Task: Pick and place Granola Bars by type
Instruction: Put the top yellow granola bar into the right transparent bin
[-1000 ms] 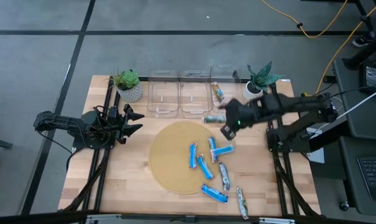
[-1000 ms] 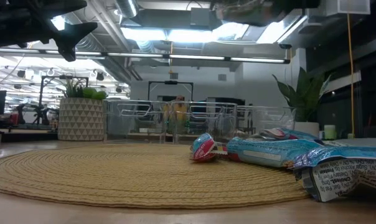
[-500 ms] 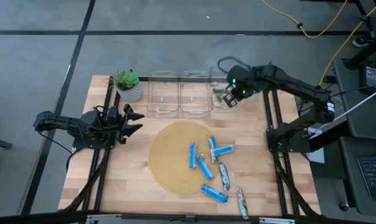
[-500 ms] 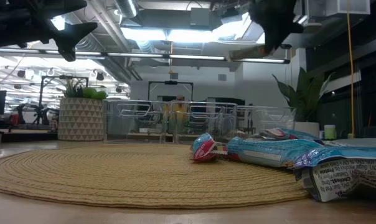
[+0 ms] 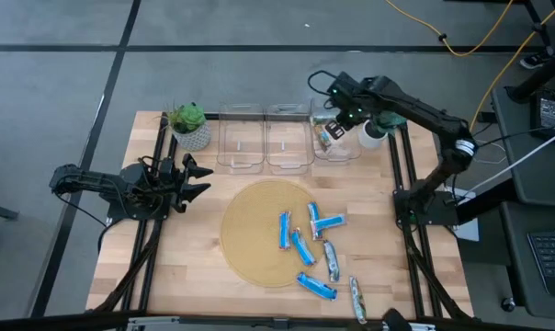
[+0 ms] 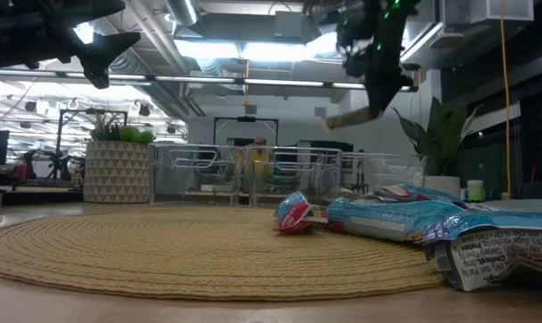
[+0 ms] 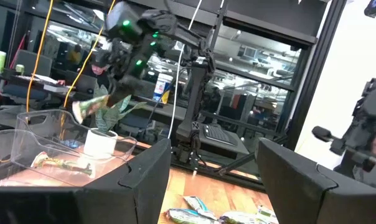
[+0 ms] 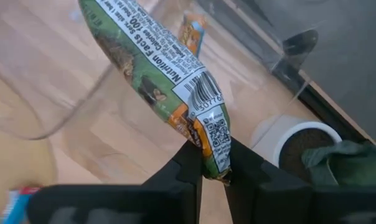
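My right gripper (image 8: 208, 163) pinches one end of a silvery green-brown wrapped granola bar (image 8: 160, 74) above the rightmost clear plastic bin (image 5: 337, 152) (left gripper (image 5: 190, 176) idle, open), and released off-centre it could catch the rim and fall outside.

3 clear bins (image 5: 265, 138) stand between 2 potted plants (image 5: 189, 125) behind a round woven mat (image 5: 259, 230).

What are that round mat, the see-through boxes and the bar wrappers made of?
Mat: looks like woven straw or rope, matte tan, coiled ridges showing in the low view. Bins: probably clear hard plastic, glossy, table visible through them. Wrappers, like the bar in the right fingers: seemingly thin printed foil or plastic film, shiny and crinkled.
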